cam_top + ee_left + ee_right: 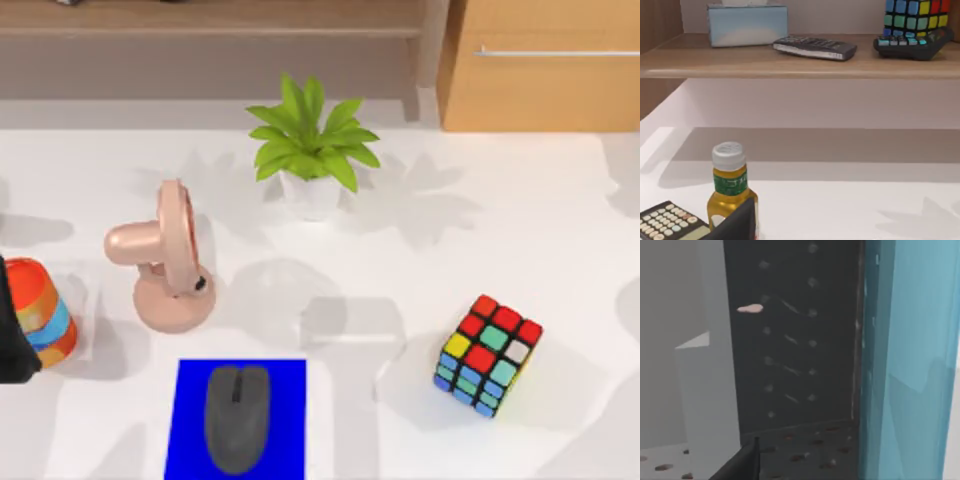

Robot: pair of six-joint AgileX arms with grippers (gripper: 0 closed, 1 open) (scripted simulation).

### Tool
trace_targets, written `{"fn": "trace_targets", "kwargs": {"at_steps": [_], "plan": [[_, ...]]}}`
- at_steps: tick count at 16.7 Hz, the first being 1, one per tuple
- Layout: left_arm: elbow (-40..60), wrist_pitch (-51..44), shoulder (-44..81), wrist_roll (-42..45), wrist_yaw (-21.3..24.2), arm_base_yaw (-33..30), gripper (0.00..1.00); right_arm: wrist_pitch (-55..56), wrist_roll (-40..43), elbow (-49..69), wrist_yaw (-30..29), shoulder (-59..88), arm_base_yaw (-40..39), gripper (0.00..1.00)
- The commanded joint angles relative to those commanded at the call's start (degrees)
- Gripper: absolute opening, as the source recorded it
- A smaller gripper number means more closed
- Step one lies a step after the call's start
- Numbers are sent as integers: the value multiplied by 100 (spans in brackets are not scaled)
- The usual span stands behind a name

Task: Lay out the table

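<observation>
The white table carries a potted green plant at the back middle. A pink desk fan stands left of centre. At the front, a grey mouse lies on a blue mat. A colourful puzzle cube sits tilted at the right. My left gripper is at the table's left edge, right beside an orange, red and blue striped object. In the left wrist view, my left gripper is close to a yellow bottle with a white cap.
A wooden shelf behind the table holds a tissue box, a remote and a second cube. A calculator lies by the bottle. A wooden cabinet stands back right. My right gripper faces a dark perforated panel.
</observation>
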State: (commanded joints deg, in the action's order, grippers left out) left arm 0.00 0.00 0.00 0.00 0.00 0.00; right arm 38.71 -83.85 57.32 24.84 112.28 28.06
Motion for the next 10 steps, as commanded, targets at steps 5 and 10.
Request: {"fn": "trace_targets", "kwargs": {"at_steps": [5, 10], "plan": [[0, 0, 0, 0, 0, 0, 100, 156, 41, -513, 200, -426, 160, 100], [0, 0, 0, 0, 0, 0, 100, 272, 138, -1045, 333, -709, 356, 100]]}}
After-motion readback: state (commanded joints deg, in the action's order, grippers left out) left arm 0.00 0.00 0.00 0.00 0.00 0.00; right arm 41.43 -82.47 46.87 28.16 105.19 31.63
